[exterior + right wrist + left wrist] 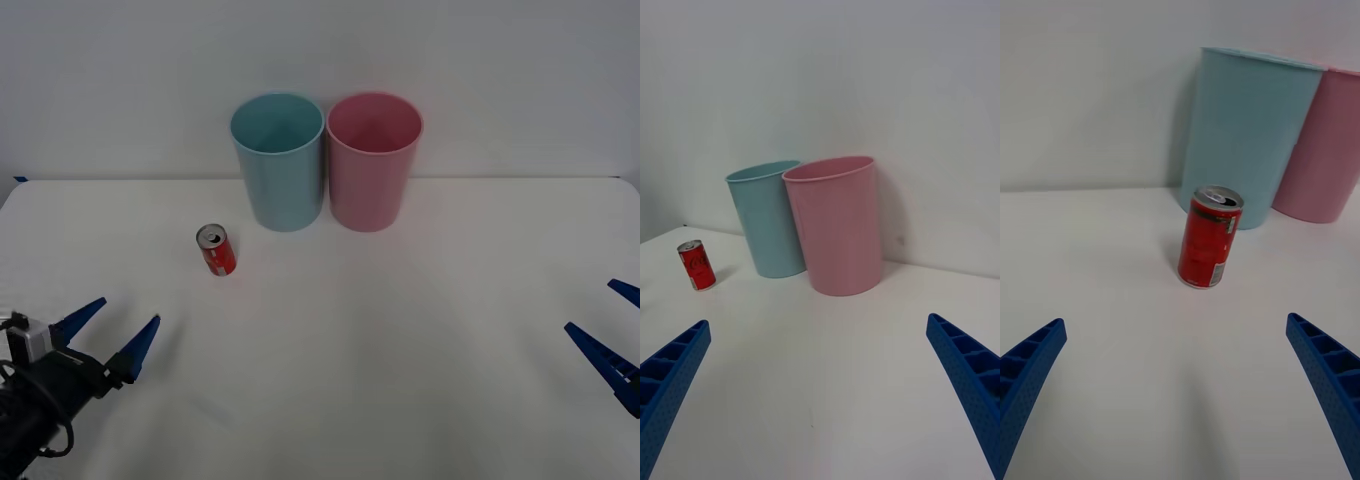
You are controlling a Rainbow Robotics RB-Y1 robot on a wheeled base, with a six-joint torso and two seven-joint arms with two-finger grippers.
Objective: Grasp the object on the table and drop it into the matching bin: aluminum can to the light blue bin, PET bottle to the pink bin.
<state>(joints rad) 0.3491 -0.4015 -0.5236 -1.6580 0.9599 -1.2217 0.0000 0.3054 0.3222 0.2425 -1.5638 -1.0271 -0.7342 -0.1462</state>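
A wide white table (400,330) is stretching across the front view, carrying everything in the scene. At its far side, two tall round bins are standing upright side by side against a pale wall, their walls touching or nearly so: a light blue bin (279,165) on the left and a pink bin (372,165) on the right. Near the table's left front corner, the left gripper (112,334) is hovering low over the surface with its blue ribbed fingers spread wide and nothing between them, pointing toward the far side of the table. At the right edge, the right gripper (608,328) is sitting well apart from the bins, its fingers likewise parted and holding nothing. Smallest of all, a red can (216,250) with a silver top is standing upright on the table, in front of the light blue bin and slightly to its left, near it but not touching, and lying between that bin and the left gripper.
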